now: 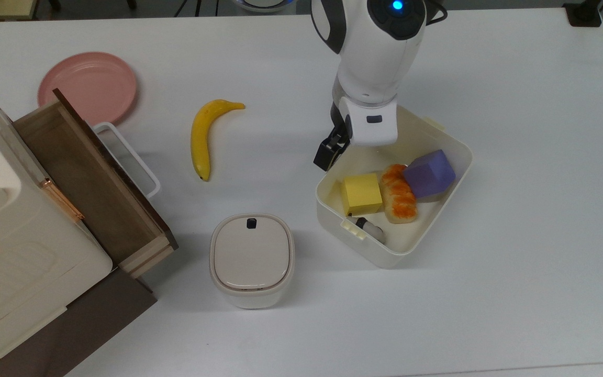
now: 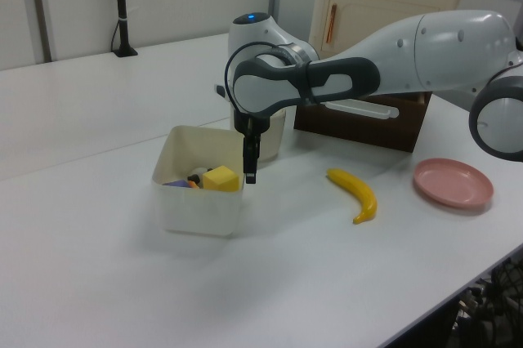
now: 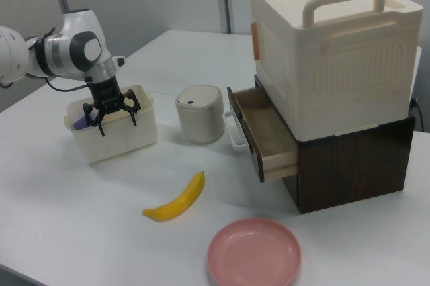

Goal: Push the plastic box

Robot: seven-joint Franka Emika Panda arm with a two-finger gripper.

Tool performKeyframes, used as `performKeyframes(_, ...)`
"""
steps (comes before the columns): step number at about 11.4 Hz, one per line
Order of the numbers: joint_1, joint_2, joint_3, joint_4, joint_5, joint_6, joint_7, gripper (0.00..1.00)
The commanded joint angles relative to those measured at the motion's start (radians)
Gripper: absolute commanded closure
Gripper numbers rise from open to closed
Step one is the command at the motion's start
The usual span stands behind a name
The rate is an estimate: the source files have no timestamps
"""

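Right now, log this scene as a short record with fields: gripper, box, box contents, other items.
gripper: gripper open, fingers spread in the right view, at the outside of the plastic box's wall on the top view's left
box: plastic box, lidless, on the white table
box contents: yellow block, orange bread-like piece, purple block, a small dark and white item
other items: banana, pink plate, lidded container, cabinet with open drawer
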Motion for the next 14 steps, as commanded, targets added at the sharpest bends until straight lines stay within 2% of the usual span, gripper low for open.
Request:
performKeyframes(1, 0.018, -0.017, -0.012, -0.007, -0.019, 0.015, 0.031, 0.00)
performKeyframes(2, 0.014, -0.032, -0.021, -0.010, -0.018, 0.010, 0.024, 0.00)
performKeyframes(5, -0.066, -0.103, -0.026, -0.001, -0.004, -0.090, 0.043, 0.00)
performKeyframes(6, -0.101, -0.140, -0.026, -0.001, -0.001, -0.138, 0.095, 0.00)
performKeyframes(8, -0.159, -0.233, -0.027, -0.001, 0.020, -0.221, 0.245, 0.00)
performKeyframes(10, -0.204, -0.260, -0.027, 0.001, 0.036, -0.224, 0.425, 0.00)
performKeyframes(12, -0.223, -0.260, -0.027, 0.011, 0.036, -0.214, 0.674, 0.00)
performKeyframes(14, -0.244, -0.258, -0.027, 0.016, 0.042, -0.214, 0.731, 0.00)
